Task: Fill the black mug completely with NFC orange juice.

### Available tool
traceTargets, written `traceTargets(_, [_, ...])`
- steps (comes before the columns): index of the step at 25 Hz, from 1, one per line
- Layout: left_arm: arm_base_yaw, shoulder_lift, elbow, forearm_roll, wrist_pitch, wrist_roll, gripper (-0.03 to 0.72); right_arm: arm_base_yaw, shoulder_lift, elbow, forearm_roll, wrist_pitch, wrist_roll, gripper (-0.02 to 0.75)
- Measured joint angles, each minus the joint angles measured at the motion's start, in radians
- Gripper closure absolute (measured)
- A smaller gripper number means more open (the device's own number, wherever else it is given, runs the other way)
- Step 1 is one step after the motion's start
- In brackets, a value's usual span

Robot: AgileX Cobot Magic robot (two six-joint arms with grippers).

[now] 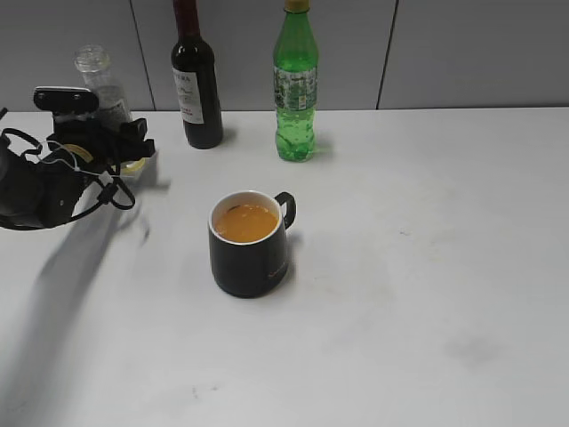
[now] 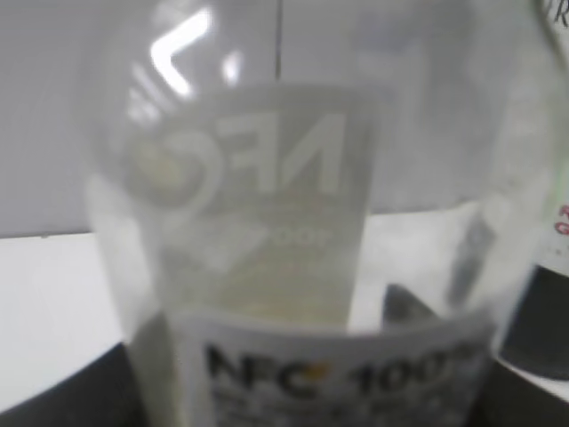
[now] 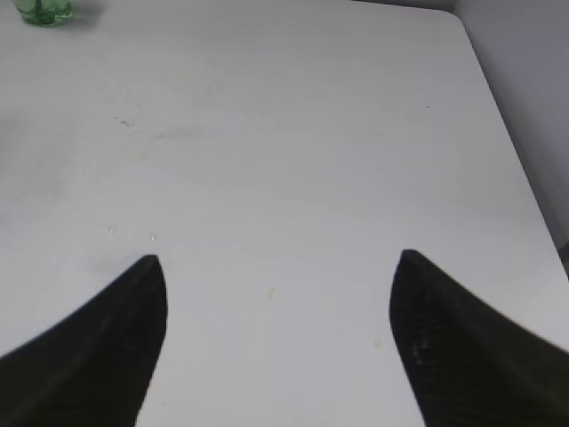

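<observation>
So the black mug sits upright a bit left of the middle of the surface, handle pointing toward the back right. It's got opaque orange juice in it, sitting a little below the white rim, not quite brimming.

The NFC bottle is way over by the back left corner, standing upright, and it looks basically drained: clear plastic with maybe a yellowish tint low down. The left end effector is around its lower half, fingers on either side of it. In the left wrist view the bottle fills nearly the whole frame, blurry, with "NFC" readable on the label, and dark finger shapes show at the bottom corners. Looks like it's gripping the bottle, which rests on the surface.

The right end effector isn't visible from the outside camera, but its own camera shows both fingers spread wide with nothing between them, just bare white surface below.

Along the back edge there's a dark wine bottle and a green bottle, standing near each other, both well apart from the mug.
</observation>
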Motion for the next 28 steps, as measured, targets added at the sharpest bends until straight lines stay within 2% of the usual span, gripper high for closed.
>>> traceTargets(5, [0.0, 0.004, -0.004, 0.0, 0.0, 0.0, 0.19, 0.0, 0.0, 0.0, 0.0, 0.0, 0.0, 0.145])
traceTargets(10, [0.0, 0.007, -0.004, 0.001, 0.001, 0.0, 0.074, 0.0, 0.0, 0.0, 0.0, 0.0, 0.0, 0.145])
traceTargets(12, [0.0, 0.007, -0.004, 0.001, 0.002, 0.0, 0.051, 0.0, 0.0, 0.0, 0.0, 0.0, 0.0, 0.145])
traceTargets(20, [0.0, 0.0, 0.008, 0.001, 0.001, -0.001, 0.04, 0.0, 0.0, 0.0, 0.0, 0.0, 0.0, 0.145])
traceTargets(28, [-0.003, -0.068, 0.164, -0.012, -0.045, -0.001, 0.04, 0.0, 0.0, 0.0, 0.0, 0.0, 0.0, 0.145])
